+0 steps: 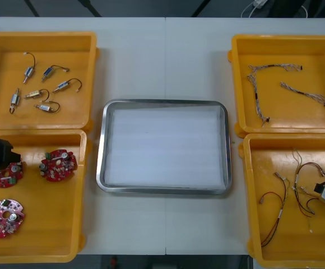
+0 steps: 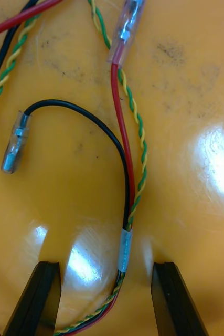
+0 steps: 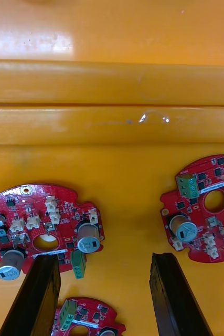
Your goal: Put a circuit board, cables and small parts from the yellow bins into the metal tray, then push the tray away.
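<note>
Pincers hang over the two near bins, both with fingers apart. The left pincer (image 3: 104, 261) is low in the near-left yellow bin (image 1: 33, 246), among three round red circuit boards. One finger covers the edge of the first board (image 3: 43, 231), the second board (image 3: 206, 210) lies just outside the other finger, and the third board (image 3: 88, 317), cut off by the frame, sits between the fingers.

The right pincer (image 2: 105, 268) is low in the near-right yellow bin (image 1: 297, 246). A cable bundle (image 2: 123, 247) of red, black and twisted yellow-green wires runs between its fingers, touching neither.

From the front, both arms are cut off at the picture's edges, and the left arm hides part of one board.

The metal tray (image 1: 101, 168), white inside, rests mid-counter (image 1: 162, 56) between the bins. The far-left yellow bin (image 1: 0, 56) holds small metal parts (image 1: 39, 92). The far-right yellow bin (image 1: 241, 84) holds thin twisted cables (image 1: 258, 89), their colours hard to make out.
</note>
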`<action>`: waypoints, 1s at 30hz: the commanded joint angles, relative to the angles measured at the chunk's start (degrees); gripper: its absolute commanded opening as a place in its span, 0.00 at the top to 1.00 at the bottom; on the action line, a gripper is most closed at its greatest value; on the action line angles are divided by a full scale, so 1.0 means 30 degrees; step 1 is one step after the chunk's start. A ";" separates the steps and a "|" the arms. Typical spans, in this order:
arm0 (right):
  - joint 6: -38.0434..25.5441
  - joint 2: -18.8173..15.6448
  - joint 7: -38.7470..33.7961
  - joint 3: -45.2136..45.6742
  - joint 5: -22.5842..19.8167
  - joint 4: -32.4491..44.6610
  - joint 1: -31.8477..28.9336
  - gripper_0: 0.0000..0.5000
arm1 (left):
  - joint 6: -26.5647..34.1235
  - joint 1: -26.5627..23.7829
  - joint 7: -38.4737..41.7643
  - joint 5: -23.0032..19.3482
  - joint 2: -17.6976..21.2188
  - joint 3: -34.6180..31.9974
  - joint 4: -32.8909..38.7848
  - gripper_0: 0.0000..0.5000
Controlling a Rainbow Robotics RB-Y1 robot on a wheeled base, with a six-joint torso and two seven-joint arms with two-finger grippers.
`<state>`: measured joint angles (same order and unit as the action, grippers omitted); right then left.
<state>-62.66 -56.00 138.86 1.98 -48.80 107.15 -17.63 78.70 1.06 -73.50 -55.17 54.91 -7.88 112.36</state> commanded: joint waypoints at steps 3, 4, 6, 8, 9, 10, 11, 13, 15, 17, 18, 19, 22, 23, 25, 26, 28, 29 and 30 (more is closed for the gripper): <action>0.0143 0.0794 0.0178 -0.0309 0.0447 -0.0004 -0.0011 0.00 | -0.1069 0.0730 -0.0550 0.0374 0.0651 0.0545 -0.0657 0.00; 0.0143 0.0824 0.0178 -0.0309 0.0535 -0.0004 -0.0011 0.00 | -0.1303 0.0789 -0.0521 0.0432 0.0651 0.0721 -0.0716 0.00; 0.0114 0.0912 0.0178 -0.0309 0.0623 -0.0004 -0.0011 0.16 | -0.1625 0.0818 -0.0462 0.0520 0.0651 0.0955 -0.0833 0.00; 0.0114 0.0970 0.0149 -0.0309 0.0711 -0.0004 -0.0011 0.76 | -0.1684 0.0818 -0.0403 0.0550 0.0651 0.1102 -0.0950 0.00; 0.0114 0.1029 0.0120 -0.0309 0.0740 -0.0004 -0.0011 0.89 | -0.1684 0.0818 -0.0374 0.0550 0.0651 0.1160 -0.0979 0.00; 0.0084 0.1058 0.0120 -0.0309 0.0799 -0.0004 -0.0011 1.00 | -0.1743 0.0818 -0.0374 0.0579 0.0651 0.1278 -0.1009 0.00; 0.0084 0.1087 0.0120 -0.0309 0.0828 -0.0004 -0.0011 1.00 | -0.1801 0.0818 -0.0345 0.0608 0.0651 0.1395 -0.1067 0.00; 0.0084 0.1117 0.0120 -0.0309 0.0799 -0.0004 -0.0011 1.00 | -0.1948 0.0848 -0.0345 0.0491 0.0651 0.1483 -0.1243 0.00; 0.0084 0.1146 0.0120 -0.0309 0.0769 -0.0004 -0.0011 1.00 | -0.2358 0.0848 -0.0374 0.0432 0.0651 0.1746 -0.1536 0.00; 0.0084 0.1146 0.0149 -0.0309 0.0682 -0.0004 -0.0011 1.00 | -0.2622 0.0848 -0.0316 0.0579 0.0651 0.2010 -0.1595 0.00; 0.0084 0.1146 0.0149 -0.0309 0.0652 -0.0004 0.0018 1.00 | -0.2680 0.0848 -0.0316 0.0579 0.0651 0.2069 -0.1595 0.00; 0.0084 0.1146 0.0178 -0.0279 0.0594 -0.0004 0.0018 1.00 | -0.2709 0.0848 -0.0257 0.0550 0.0651 0.2098 -0.1595 0.00; 0.0026 0.1117 0.0295 0.0160 0.0389 0.0347 0.0018 1.00 | -0.2709 0.0906 -0.0228 0.0462 0.0622 0.2098 -0.1595 0.00; -0.0062 0.1146 0.0295 0.0394 0.0330 0.0582 0.0018 1.00 | -0.2739 0.0935 -0.0198 0.0491 0.0651 0.2098 -0.1595 0.00; -0.0385 0.1146 0.0325 0.0892 0.0154 0.0992 0.0018 1.00 | -0.2973 0.1053 -0.0198 0.0520 0.0651 0.2098 -0.1595 0.00; -0.0560 0.1146 0.0295 0.1039 0.0096 0.1226 0.0047 1.00 | -0.3032 0.1141 -0.0198 0.0491 0.0622 0.2098 -0.1595 0.00; -0.1176 0.1146 0.0237 0.1478 -0.0022 0.1637 0.0135 1.00 | -0.3090 0.1170 -0.0198 0.0491 0.0651 0.2098 -0.1595 0.00; -0.1498 0.1146 0.0207 0.1683 -0.0080 0.1871 0.0194 1.00 | -0.3120 0.1199 -0.0198 0.0491 0.0651 0.2098 -0.1565 0.00; -0.1967 0.1146 0.0178 0.1976 -0.0168 0.2164 0.0252 1.00 | -0.3120 0.1199 -0.0198 0.0491 0.0651 0.2098 -0.1595 0.00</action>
<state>-65.92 -53.94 138.86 4.33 -48.29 110.15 -17.54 70.08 2.85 -73.50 -54.06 54.91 -1.97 107.45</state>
